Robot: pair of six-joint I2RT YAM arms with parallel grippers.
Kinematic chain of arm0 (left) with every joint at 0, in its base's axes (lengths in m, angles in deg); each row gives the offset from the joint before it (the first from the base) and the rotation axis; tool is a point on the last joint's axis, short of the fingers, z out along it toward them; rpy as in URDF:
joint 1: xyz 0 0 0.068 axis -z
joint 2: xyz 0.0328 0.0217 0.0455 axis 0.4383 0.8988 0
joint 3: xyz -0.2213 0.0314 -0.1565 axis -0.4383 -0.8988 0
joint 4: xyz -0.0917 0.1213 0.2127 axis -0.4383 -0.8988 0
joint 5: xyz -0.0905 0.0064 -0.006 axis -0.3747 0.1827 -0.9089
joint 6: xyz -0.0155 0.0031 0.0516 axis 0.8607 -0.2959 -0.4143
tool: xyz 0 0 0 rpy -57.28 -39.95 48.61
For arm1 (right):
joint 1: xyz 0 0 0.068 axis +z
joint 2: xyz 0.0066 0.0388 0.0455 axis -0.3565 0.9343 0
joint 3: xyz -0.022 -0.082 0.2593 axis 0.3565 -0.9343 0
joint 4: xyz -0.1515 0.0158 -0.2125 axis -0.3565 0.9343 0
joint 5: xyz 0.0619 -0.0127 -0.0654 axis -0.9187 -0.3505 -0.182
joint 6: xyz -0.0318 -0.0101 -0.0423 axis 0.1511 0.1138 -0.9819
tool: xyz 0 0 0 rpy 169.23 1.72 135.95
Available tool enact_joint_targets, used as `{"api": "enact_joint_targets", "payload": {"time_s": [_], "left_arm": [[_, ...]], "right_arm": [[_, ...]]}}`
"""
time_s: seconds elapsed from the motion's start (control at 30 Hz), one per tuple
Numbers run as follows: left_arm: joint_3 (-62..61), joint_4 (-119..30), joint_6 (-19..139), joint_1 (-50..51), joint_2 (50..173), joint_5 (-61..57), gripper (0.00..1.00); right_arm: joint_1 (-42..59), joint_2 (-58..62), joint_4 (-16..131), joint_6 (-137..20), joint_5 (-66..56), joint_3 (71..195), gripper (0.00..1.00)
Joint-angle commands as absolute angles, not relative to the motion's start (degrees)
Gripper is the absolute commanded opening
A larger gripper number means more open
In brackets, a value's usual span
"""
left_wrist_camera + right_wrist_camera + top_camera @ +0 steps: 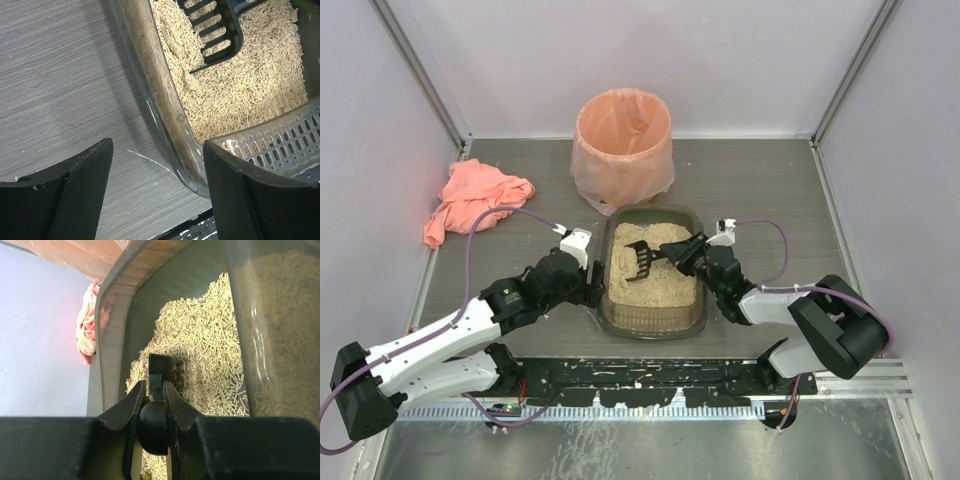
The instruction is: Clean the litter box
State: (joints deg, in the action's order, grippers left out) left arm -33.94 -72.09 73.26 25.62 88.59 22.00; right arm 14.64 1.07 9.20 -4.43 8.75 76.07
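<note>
Bin (623, 150) stands just behind the litter box (655, 322).

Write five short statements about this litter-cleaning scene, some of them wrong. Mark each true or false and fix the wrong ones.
1. The right gripper is clamped on the litter scoop's handle. True.
2. The left gripper is shut. False: its jaws stand apart, one finger over the table and the other over the near corner of the litter box.
3. The scoop's slotted head is over the bin. False: it is inside the litter box, on the granules.
4. A pink cloth lies on the table, left of the bin in the top view. True.
5. The bin is lined with a blue bag. False: the liner is a peach bag.
</note>
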Motion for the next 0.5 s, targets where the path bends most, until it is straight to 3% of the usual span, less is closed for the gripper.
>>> {"api": "enact_joint_targets", "payload": {"time_s": [0.0,0.47], "left_arm": [[-32.7,-70.4,73.6,25.5,87.5,22.1,0.74],[-32.4,-70.3,73.6,25.4,87.6,21.9,0.73]], "right_arm": [[15.3,0.0,1.2,-0.7,5.6,74.9,0.01],[13.5,-10.8,7.8,0.7,10.6,71.9,0.01]]}}
